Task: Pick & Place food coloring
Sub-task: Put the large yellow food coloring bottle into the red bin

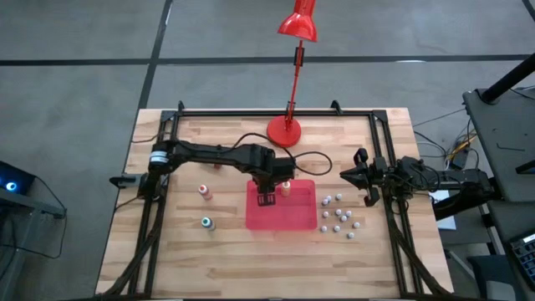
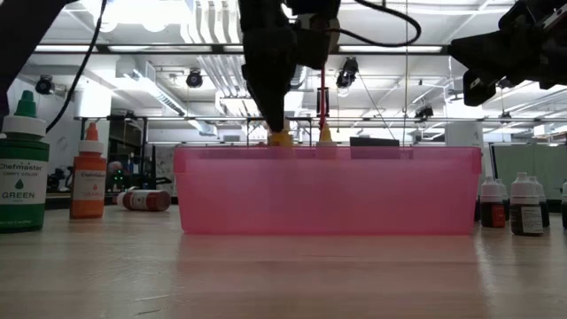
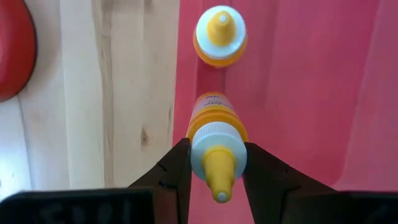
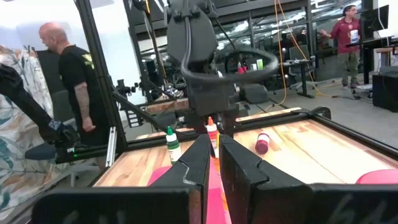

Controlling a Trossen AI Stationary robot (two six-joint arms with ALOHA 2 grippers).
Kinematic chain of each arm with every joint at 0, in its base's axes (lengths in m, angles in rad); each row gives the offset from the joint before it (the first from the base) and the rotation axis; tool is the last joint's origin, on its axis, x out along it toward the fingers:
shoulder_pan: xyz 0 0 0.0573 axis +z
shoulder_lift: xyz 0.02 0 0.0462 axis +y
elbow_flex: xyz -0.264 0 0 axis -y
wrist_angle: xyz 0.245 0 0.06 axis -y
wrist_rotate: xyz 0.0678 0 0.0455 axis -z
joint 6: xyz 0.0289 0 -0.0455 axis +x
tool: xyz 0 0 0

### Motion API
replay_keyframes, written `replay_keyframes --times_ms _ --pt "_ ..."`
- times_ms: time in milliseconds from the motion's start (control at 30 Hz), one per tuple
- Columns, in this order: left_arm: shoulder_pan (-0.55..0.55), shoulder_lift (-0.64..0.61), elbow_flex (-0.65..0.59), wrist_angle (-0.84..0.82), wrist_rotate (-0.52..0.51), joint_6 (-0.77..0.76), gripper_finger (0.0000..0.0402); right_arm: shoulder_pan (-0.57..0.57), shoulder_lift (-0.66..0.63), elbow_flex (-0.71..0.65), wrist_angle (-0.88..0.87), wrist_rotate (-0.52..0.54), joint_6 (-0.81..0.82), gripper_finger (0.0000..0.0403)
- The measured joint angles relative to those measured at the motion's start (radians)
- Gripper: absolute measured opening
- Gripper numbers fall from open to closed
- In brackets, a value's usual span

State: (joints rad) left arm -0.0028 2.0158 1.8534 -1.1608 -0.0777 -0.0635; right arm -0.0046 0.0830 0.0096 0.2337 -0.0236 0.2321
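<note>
My left gripper's (image 3: 216, 168) two dark fingers (image 3: 171, 171) clamp the white collar of a small yellow-capped food coloring bottle (image 3: 216, 134) with an orange-yellow body, one finger on each side. I hold it inside the translucent red rectangular tray (image 3: 298, 93), close to its far wall, left of the middle. Just right of it, a second yellow-capped bottle (image 3: 220, 35) stands upright near the middle of the tray's far wall, apart from the one I grip. Behind the tray runs the pale wooden tabletop (image 3: 112, 93), and the round red base of a desk lamp (image 3: 13, 50) sits there.

On the table left of the tray, a green-capped bottle (image 1: 206, 222) stands nearer, an orange-capped one (image 1: 204, 191) farther, and a red bottle (image 2: 144, 199) lies on its side. Right of the tray, small white-capped bottles (image 1: 338, 214) are scattered.

My right gripper (image 1: 344, 175), fingers pressed together on nothing, hovers near the table's right edge, well apart from the tray.
</note>
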Motion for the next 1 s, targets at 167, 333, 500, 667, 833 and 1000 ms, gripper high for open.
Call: replay_keyframes --times_ms 167,333,500,667,833,1000 --pt "0.012 0.005 -0.013 0.030 0.007 0.016 0.0092 0.000 0.000 0.000 -0.010 -0.001 0.000 0.0029" --pt "0.029 0.005 -0.014 0.047 0.012 0.028 0.0092 0.000 0.000 0.000 -0.022 0.000 0.000 0.0029" --pt "0.036 0.005 -0.020 0.064 0.017 0.055 0.0092 0.000 0.000 0.000 -0.022 0.000 0.000 0.0029" --pt "0.036 0.005 -0.021 0.091 0.037 0.062 0.0092 0.000 0.000 0.000 -0.022 0.000 0.000 0.0029" --pt "0.036 0.005 -0.021 0.091 0.037 0.062 0.0092 0.000 0.000 0.000 -0.021 0.000 0.000 0.0029" --pt "0.034 0.005 -0.021 0.092 0.036 0.068 0.0092 0.000 0.000 0.000 -0.021 0.000 0.000 0.0029"
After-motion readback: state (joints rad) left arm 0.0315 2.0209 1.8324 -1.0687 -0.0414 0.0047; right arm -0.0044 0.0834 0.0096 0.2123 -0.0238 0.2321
